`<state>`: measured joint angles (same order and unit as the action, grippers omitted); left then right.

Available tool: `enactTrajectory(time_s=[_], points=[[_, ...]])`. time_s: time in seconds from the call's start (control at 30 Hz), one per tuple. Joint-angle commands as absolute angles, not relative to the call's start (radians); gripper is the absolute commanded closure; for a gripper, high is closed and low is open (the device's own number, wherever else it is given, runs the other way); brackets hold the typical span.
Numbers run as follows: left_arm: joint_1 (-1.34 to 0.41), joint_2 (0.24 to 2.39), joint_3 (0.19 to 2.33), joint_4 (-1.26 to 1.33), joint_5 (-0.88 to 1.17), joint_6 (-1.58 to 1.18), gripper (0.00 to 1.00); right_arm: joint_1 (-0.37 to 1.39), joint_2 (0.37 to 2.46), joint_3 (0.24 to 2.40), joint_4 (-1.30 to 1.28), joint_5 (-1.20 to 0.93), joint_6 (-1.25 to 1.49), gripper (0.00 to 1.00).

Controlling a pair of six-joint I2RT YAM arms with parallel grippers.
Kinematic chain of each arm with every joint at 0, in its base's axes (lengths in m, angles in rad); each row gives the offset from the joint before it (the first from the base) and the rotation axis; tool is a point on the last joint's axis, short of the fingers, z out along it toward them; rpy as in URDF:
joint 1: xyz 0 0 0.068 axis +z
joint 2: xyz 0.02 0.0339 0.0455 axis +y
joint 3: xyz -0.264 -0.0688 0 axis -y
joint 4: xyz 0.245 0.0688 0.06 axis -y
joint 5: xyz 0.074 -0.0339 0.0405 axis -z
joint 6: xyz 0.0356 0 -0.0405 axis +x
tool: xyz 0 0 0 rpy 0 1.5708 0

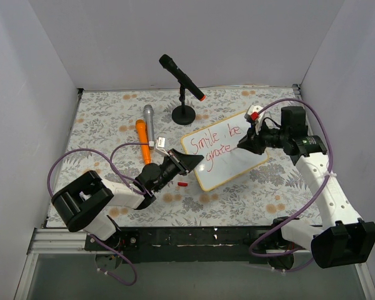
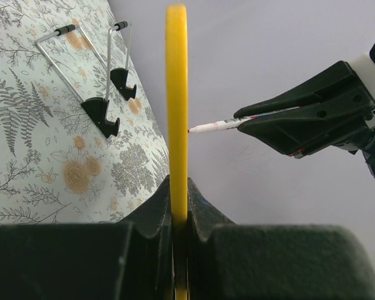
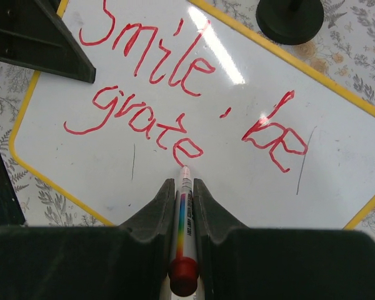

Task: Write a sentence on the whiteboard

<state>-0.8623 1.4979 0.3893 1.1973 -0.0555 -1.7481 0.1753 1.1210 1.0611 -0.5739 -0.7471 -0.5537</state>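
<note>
I have the left gripper (image 1: 186, 162) clamped shut on the yellow rim of the whiteboard (image 1: 237, 167) at the middle of its left edge; the board is held up above the table, right of the middle, just in front of the microphone stand (image 1: 184, 114). It looks thin, light and stiff with a slick face, so I reckon it would tip or pivot under the pen unless gripped at the rim, clear of the red sentence (image 3: 175, 81), whose ink could smear. The right gripper (image 3: 184, 184) is closed on the marker (image 3: 182, 219) along its barrel, tip at the board just after "grate".
</note>
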Motion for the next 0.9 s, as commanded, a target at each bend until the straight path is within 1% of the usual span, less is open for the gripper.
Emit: enactTrajectory(time_s=[0.0, 0.07, 0.17, 0.43, 0.47, 0.6, 0.7, 0.87], points=[[-0.861, 1.434, 0.388, 1.713, -0.049, -1.772, 1.0, 0.158, 1.117, 1.202, -0.626, -0.816, -0.569, 0.99], [-0.858, 1.428, 0.382, 1.707, -0.045, -1.773, 1.0, 0.155, 1.108, 1.229, -0.637, -0.868, -0.558, 0.99], [-0.859, 1.413, 0.37, 1.704, -0.04, -1.775, 1.0, 0.156, 1.077, 1.241, -0.627, -0.867, -0.543, 0.99], [-0.854, 1.364, 0.308, 1.703, -0.002, -1.766, 1.0, 0.143, 1.003, 1.14, -0.594, -0.877, -0.564, 0.99], [-0.851, 1.358, 0.304, 1.694, 0.03, -1.767, 1.0, 0.141, 0.996, 1.129, -0.597, -0.894, -0.569, 0.99], [-0.848, 1.333, 0.296, 1.672, 0.041, -1.759, 1.0, 0.129, 0.988, 1.112, -0.595, -0.93, -0.572, 0.99], [-0.848, 1.339, 0.304, 1.681, 0.044, -1.761, 1.0, 0.127, 0.988, 1.111, -0.594, -0.928, -0.575, 0.99], [-0.848, 1.377, 0.325, 1.704, 0.038, -1.784, 1.0, 0.124, 1.003, 1.098, -0.539, -0.861, -0.532, 0.99]])
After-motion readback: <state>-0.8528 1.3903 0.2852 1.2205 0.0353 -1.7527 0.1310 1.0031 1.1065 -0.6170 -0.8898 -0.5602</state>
